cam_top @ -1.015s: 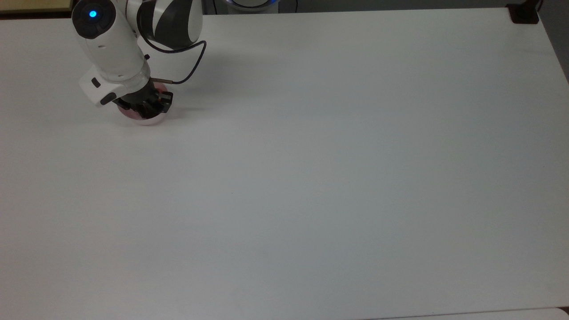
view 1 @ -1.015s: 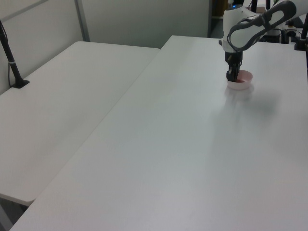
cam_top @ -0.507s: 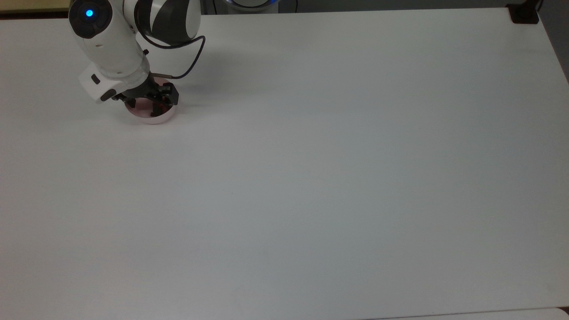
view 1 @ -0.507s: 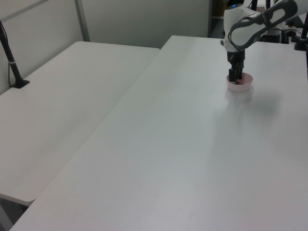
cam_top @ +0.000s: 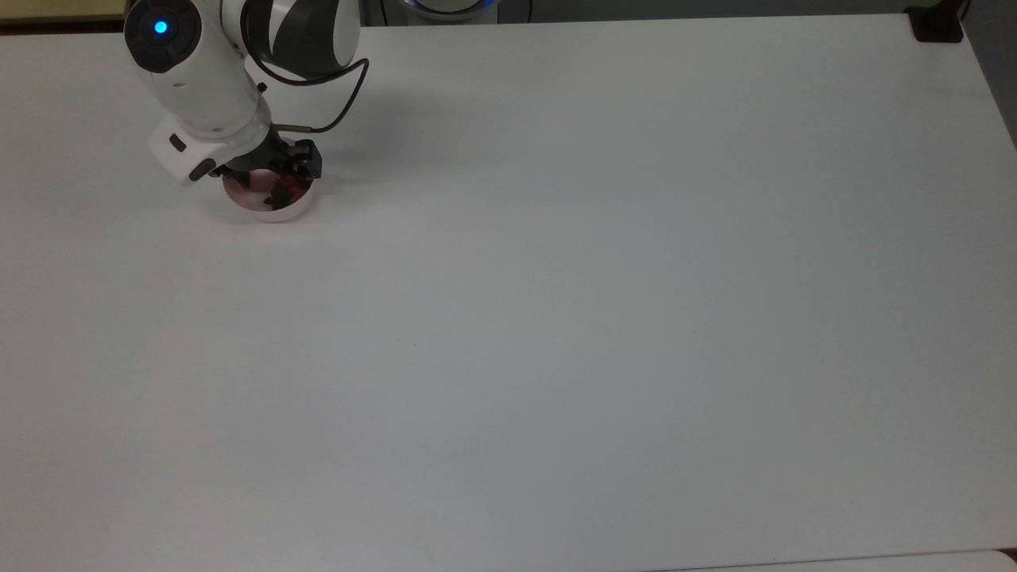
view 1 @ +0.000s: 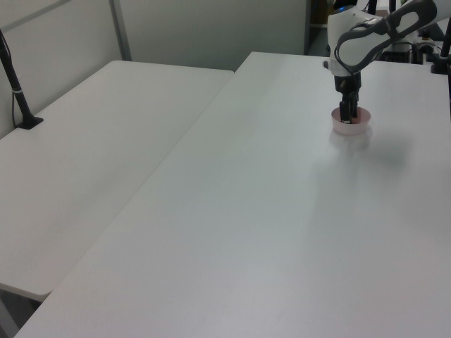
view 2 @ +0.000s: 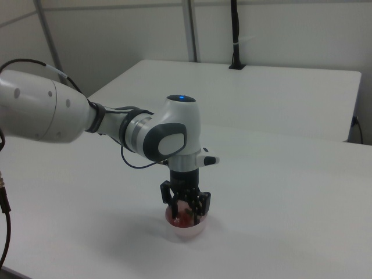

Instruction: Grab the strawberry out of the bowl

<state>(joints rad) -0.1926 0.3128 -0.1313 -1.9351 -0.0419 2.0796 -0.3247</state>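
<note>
The pale pink bowl stands near the top view's upper left corner of the white table, and also shows in the left and right views. The red strawberry lies inside it. My gripper points straight down into the bowl. Its fingers stand apart on either side of the strawberry, so it is open. The hand hides part of the bowl's far rim in the top view.
The white table stretches wide to the top view's right and bottom of the bowl. A second white table adjoins it on the left view's left. A black post stands on that table.
In the top view the hand has shifted slightly up, uncovering more of the bowl and the strawberry. The bowl sits a little further right than a second ago.
</note>
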